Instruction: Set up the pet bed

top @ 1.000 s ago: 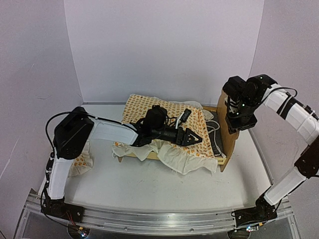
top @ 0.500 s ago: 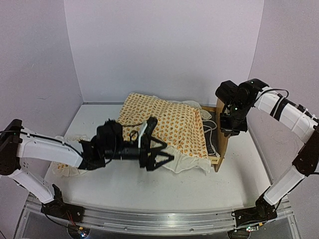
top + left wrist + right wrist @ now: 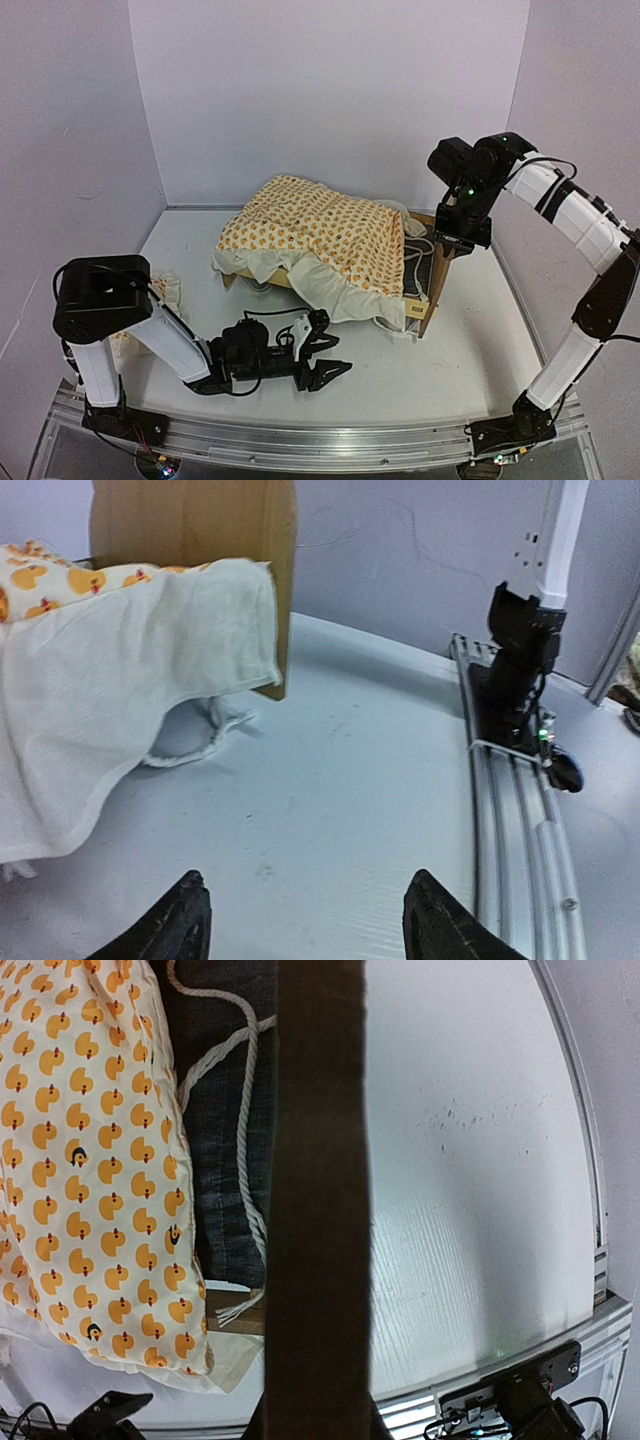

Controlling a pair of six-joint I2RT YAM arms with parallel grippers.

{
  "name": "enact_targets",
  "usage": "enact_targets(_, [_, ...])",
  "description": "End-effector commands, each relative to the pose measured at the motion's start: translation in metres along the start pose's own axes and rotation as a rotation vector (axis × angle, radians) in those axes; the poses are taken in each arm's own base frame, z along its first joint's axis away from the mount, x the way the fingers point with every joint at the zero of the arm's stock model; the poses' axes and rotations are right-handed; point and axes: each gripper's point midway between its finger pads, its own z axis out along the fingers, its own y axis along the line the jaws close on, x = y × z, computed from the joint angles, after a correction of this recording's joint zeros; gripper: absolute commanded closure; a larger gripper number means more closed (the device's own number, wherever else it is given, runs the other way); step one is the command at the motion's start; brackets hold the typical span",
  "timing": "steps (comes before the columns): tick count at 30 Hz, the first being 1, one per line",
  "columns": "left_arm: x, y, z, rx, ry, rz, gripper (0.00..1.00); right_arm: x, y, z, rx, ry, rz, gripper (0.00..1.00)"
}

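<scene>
Gripping the top edge of the headboard (image 3: 318, 1210), the right end effector (image 3: 452, 243) was clenched on the wooden bed (image 3: 430, 295), which stood on the table (image 3: 480, 345) toward its back right, headboard end nearest the right arm. A cream cover (image 3: 320, 235) printed with orange ducks lay heaped over the frame and hung down its near side, and white cord ties (image 3: 240, 1090) lay on the dark grey base (image 3: 225, 1160) just beside the headboard. The left end effector (image 3: 322, 366) sat low near the table's front edge, well apart from the bed, released with nothing between its fingers.
</scene>
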Motion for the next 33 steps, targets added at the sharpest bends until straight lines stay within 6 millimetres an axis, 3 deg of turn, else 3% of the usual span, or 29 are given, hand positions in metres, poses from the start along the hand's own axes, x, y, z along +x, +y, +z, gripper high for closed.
enact_targets(1, [-0.023, 0.041, -0.015, -0.222, -0.176, 0.019, 0.31, -0.042, 0.034, -0.058, -0.248, -0.197, 0.095, 1.00])
enact_targets(5, [-0.010, 0.079, -0.020, -0.374, -0.181, 0.041, 0.26, -0.040, 0.029, -0.060, -0.244, -0.204, 0.087, 1.00])
enact_targets(9, [0.002, 0.112, -0.006, -0.451, -0.188, 0.056, 0.23, -0.040, 0.028, -0.063, -0.247, -0.212, 0.080, 1.00])
enact_targets(14, [-0.008, 0.142, 0.012, -0.466, -0.237, 0.058, 0.22, -0.040, 0.027, -0.066, -0.253, -0.219, 0.079, 1.00])
enact_targets(17, [-0.012, 0.147, 0.024, -0.452, -0.245, 0.107, 0.25, -0.040, 0.027, -0.067, -0.255, -0.218, 0.075, 1.00])
enact_targets(19, [-0.013, 0.136, 0.032, -0.379, -0.233, 0.144, 0.39, -0.041, 0.027, -0.066, -0.252, -0.221, 0.073, 1.00])
enact_targets(21, [-0.010, 0.115, 0.039, -0.266, -0.214, 0.139, 0.68, -0.043, 0.027, -0.066, -0.248, -0.230, 0.076, 1.00])
enact_targets(23, [-0.006, 0.079, 0.043, -0.129, -0.176, 0.131, 0.89, -0.046, 0.027, -0.065, -0.239, -0.244, 0.087, 1.00])
enact_targets(28, [0.004, -0.003, 0.043, 0.092, 0.045, 0.110, 0.97, -0.054, 0.024, -0.060, -0.212, -0.279, 0.111, 1.00])
enact_targets(31, [0.007, -0.031, 0.044, 0.203, 0.148, 0.037, 0.98, -0.056, 0.022, -0.055, -0.206, -0.305, 0.123, 1.00])
enact_targets(33, [0.002, -0.038, 0.039, 0.226, 0.155, -0.002, 1.00, -0.057, 0.019, -0.052, -0.193, -0.320, 0.112, 1.00])
